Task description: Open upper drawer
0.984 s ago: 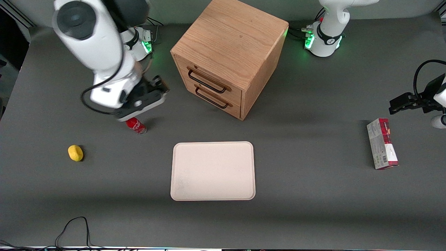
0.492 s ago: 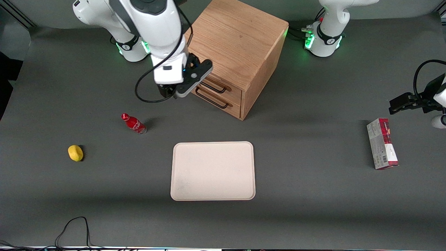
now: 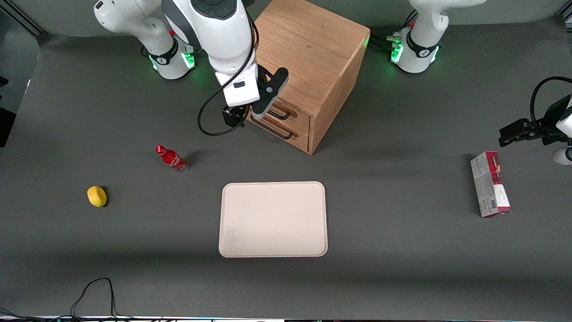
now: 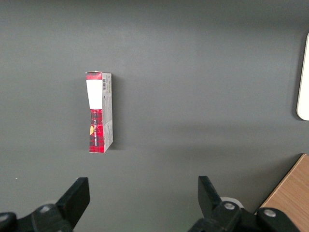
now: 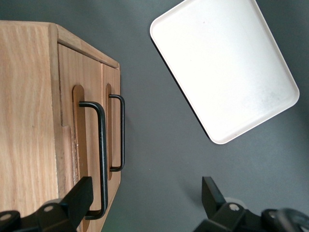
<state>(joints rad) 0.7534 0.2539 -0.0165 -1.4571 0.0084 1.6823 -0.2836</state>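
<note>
Nearest the front camera lies a smooth, cream-coloured tray [image 3: 273,219], a flat rectangle with rounded corners and a low raised rim, resting on the matte dark grey table [image 3: 402,268]. Toward the working arm's end sit a small yellow, lemon-shaped object [image 3: 97,196] and, slightly farther from the camera, a glossy red bottle [image 3: 171,158] standing upright on the table. Toward the parked arm's end lies a long red-and-white carton [image 3: 490,184], flat on its side.

Farther from the camera than the tray stands the boxy cabinet [image 3: 304,53] of light oak with visible grain. The upper drawer [image 5: 79,145] is shut, its front flush with the cabinet face, and carries a thin black metal bar handle [image 5: 99,159] seated in an oval recess. The lower drawer [image 5: 113,130] just beneath it bears a matching handle.

The gripper [image 3: 245,115] hovers in front of the upper drawer, fingers [image 5: 79,198] spread wide apart, one of them just beside the handle and gripping nothing.
</note>
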